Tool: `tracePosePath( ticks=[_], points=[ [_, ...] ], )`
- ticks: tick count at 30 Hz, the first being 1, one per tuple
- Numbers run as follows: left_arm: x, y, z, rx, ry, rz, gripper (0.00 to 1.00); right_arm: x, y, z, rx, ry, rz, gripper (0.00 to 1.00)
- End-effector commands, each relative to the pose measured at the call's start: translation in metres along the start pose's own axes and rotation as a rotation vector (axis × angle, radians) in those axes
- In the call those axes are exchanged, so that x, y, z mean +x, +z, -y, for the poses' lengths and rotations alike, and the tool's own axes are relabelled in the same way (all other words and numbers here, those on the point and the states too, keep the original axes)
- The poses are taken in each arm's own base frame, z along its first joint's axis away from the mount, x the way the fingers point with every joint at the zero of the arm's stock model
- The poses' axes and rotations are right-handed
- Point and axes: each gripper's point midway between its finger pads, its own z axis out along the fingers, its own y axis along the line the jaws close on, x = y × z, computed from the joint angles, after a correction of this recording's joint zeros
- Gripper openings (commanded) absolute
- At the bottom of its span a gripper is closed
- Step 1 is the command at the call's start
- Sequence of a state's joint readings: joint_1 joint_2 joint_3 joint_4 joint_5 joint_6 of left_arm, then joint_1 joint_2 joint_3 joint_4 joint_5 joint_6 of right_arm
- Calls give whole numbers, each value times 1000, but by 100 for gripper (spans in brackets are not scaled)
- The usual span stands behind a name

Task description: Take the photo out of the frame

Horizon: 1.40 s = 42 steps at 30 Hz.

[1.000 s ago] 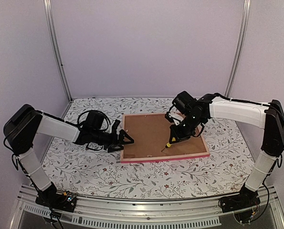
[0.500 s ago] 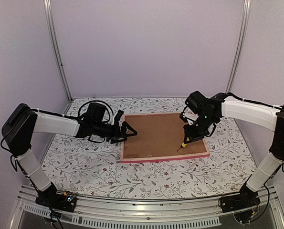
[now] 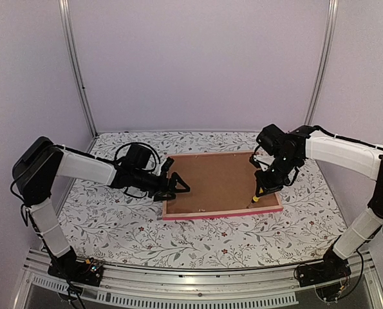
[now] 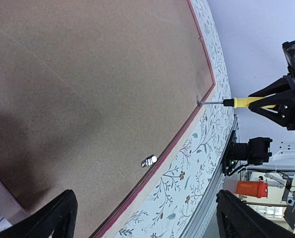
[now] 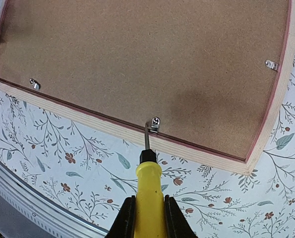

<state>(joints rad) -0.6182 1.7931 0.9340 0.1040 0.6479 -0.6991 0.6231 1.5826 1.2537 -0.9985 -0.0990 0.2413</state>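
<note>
frame (image 3: 217, 214) being supported face down by floral table (image 3: 114, 225). screwdriver (image 5: 148, 196) being clamped in right gripper (image 3: 262, 190), tip at an edge clip (image 5: 155, 124). left gripper (image 3: 176, 178) being held wide apart at frame's left edge.

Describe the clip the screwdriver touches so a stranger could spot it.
Find the pink frame lying face down on the flowered table. On its near edge, toward the right, sits a metal clip. Only this one has the yellow screwdriver tip on it.
</note>
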Motion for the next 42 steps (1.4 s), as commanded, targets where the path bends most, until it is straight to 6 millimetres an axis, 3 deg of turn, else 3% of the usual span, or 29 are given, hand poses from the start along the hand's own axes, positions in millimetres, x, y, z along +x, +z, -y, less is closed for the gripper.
tracePosePath(
  ticks=[1,14,22,34,42],
  points=[
    [10,6,-6,-15,2,-46,99,14,-7,12,27,8,-20,0],
    [14,6,-15,-60,0,-63,99,13,-11,39,87,55,-6,0],
    [16,5,-17,-68,0,-62,99,6,-8,37,75,54,9,0],
    [15,4,-17,-73,5,-58,99,-23,-17,41,94,85,101,0],
    [15,3,-19,-76,7,-55,99,-27,-20,72,218,141,120,0]
  ],
)
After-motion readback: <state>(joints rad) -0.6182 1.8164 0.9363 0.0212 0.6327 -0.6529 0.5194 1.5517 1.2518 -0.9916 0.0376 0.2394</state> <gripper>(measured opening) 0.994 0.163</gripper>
